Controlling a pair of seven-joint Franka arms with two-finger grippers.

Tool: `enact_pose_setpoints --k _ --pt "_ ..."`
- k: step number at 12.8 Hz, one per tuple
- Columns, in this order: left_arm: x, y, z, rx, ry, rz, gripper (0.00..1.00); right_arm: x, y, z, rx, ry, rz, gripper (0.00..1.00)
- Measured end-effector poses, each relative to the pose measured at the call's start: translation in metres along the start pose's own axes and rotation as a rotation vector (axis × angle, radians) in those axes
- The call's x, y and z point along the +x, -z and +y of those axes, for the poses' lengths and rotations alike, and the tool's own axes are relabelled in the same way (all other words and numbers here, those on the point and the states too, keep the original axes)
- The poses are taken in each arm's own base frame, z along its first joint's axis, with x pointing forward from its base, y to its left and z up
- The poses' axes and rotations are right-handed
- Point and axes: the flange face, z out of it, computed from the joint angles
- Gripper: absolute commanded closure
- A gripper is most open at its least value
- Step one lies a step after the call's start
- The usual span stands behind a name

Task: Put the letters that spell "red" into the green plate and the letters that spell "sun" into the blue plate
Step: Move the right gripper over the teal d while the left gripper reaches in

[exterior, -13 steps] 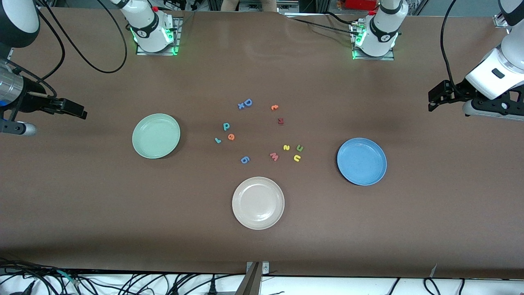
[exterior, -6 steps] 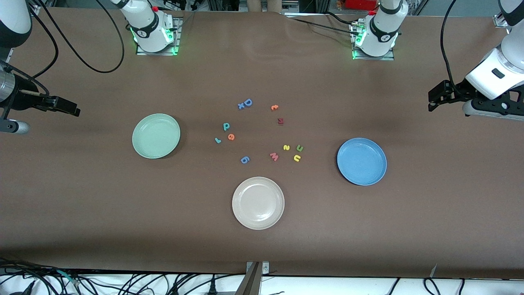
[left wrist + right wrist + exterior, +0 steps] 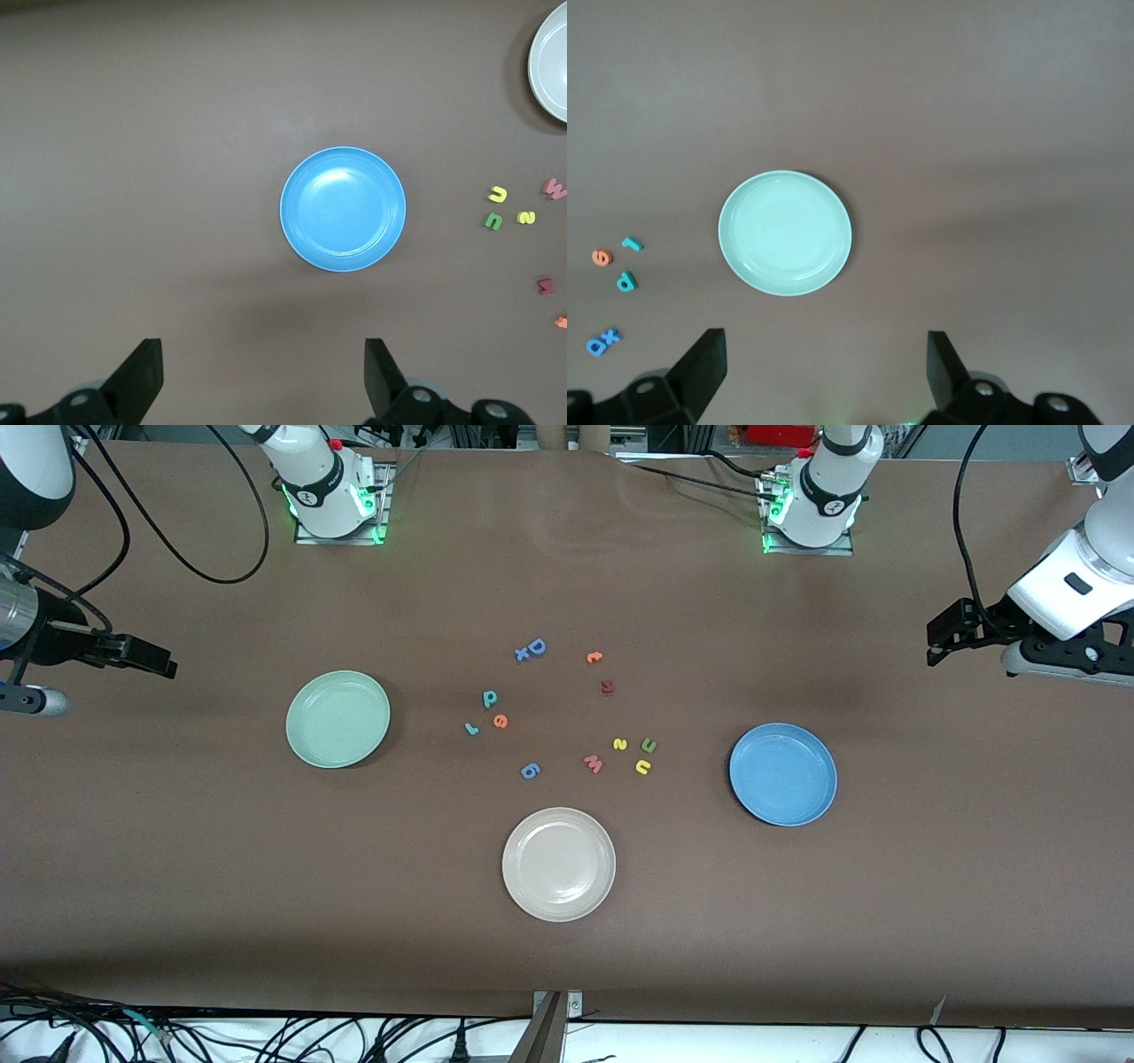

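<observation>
The green plate (image 3: 337,719) (image 3: 785,233) lies toward the right arm's end, the blue plate (image 3: 783,773) (image 3: 343,209) toward the left arm's end. Between them lie the teal "r" (image 3: 471,729), orange "e" (image 3: 500,721) and teal "d" (image 3: 489,698), and closer to the blue plate the yellow "s" (image 3: 620,744), green arch (image 3: 648,745) and yellow arch (image 3: 643,767). My right gripper (image 3: 149,659) (image 3: 826,372) hangs open over bare table past the green plate. My left gripper (image 3: 943,638) (image 3: 263,376) hangs open over bare table past the blue plate. Both are empty.
A cream-white plate (image 3: 558,864) sits nearer the front camera than the letters. Other letters lie among them: a pink "w" (image 3: 593,763), a blue one (image 3: 530,771), a blue "D" with an "x" (image 3: 532,649), an orange one (image 3: 594,657) and a dark red one (image 3: 607,686).
My right gripper has shifted slightly toward the right arm's end of the table. The left arm, plates and letters have not moved.
</observation>
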Motion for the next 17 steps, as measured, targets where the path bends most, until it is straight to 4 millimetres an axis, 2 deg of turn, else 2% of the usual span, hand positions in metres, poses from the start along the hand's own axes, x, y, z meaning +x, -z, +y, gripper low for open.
enact_pose_setpoints --k 3,5,8,12,15,17 --pt "0.0 0.0 0.0 0.0 0.0 0.0 0.0 0.0 -0.01 -0.018 -0.007 0.031 -0.023 0.01" --pt "0.0 0.0 0.0 0.0 0.0 0.0 0.0 0.006 -0.023 -0.039 -0.012 0.034 -0.031 0.01" --pt "0.0 0.0 0.0 0.0 0.0 0.004 0.0 0.015 -0.048 -0.087 -0.008 0.05 -0.025 0.01" --pt "0.001 0.0 0.0 0.0 0.0 0.005 0.0 0.014 -0.07 -0.143 0.019 0.012 0.0 0.01" --pt "0.001 0.0 0.0 0.0 0.0 0.005 0.0 0.005 -0.104 -0.19 0.02 -0.021 0.025 0.01" --pt "0.001 0.0 0.0 0.0 0.0 0.006 0.0 -0.002 -0.128 -0.212 0.021 -0.017 0.038 0.01"
